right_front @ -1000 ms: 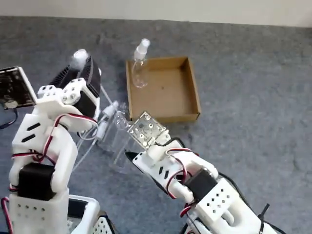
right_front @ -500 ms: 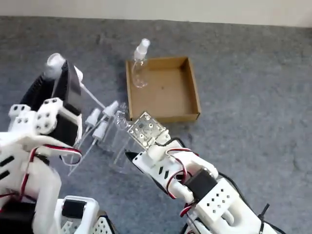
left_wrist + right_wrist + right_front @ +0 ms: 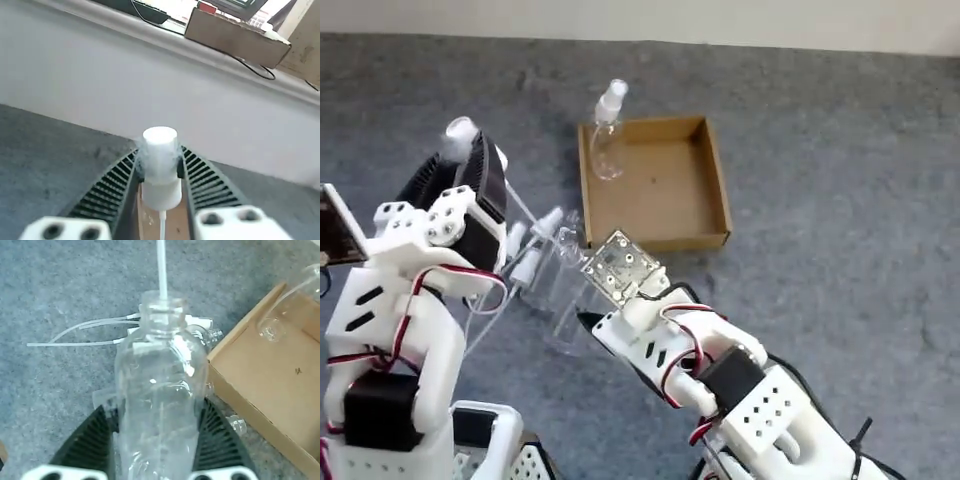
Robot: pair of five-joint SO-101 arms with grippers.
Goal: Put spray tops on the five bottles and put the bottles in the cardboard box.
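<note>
L pincer (image 3: 160, 159) clamped on spray top (image 3: 160, 145), its dip tube (image 3: 161, 265) lined up w/ long axis of bottle (image 3: 161, 370) gripped in R pincer (image 3: 157, 412) just beside cardboard box (image 3: 670, 190); tip at mouth.

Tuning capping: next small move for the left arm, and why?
Probably ease the left gripper down: the tube of its spray top reaches the open neck of the bottle clamped in the right gripper, but the top isn't seated.

1 capped bottle (image 3: 607, 135) in cardboard box (image 3: 660, 190); spray top (image 3: 160, 167) tube at clear bottle (image 3: 160, 390) neck.
</note>
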